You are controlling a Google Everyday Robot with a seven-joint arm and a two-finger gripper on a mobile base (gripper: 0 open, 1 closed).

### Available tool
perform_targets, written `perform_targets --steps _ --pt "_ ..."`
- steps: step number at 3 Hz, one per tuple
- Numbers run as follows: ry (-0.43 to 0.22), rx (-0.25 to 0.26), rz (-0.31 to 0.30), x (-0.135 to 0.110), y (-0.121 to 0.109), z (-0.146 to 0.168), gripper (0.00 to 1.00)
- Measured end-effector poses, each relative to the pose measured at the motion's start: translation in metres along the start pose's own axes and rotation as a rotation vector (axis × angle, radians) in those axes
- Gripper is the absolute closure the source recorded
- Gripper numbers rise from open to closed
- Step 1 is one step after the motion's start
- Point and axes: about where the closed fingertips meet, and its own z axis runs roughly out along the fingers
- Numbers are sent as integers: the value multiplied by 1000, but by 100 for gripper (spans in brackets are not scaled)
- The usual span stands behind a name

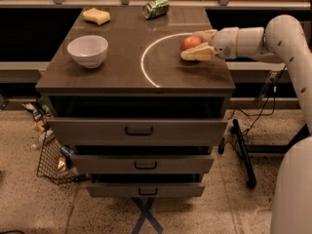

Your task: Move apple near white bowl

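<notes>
The tool [192,45] is closing on the apple [190,42] on the bench [122,77], near its edge, well apart from the bowl [87,50]

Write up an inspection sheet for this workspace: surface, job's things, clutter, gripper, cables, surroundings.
Surface: dark cabinet top, with a white arc marked on it.
Job's things: apple at the right side, inside the arc; white bowl upright at the left, well apart from it.
Clutter: yellow sponge back left; green can lying at the back.
Gripper: gripper reaching in from the right, fingers closing on the apple.
Cables: black cables trailing to the floor at the right.
Surroundings: three drawers below; wire basket on the floor at left; blue tape cross in front.
</notes>
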Motion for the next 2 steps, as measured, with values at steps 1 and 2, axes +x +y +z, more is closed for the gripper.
perform_targets --steps 1,2 --pt "-14 -14 -8 0 3 2 58" --pt "-33 -30 -6 -3 5 4 82"
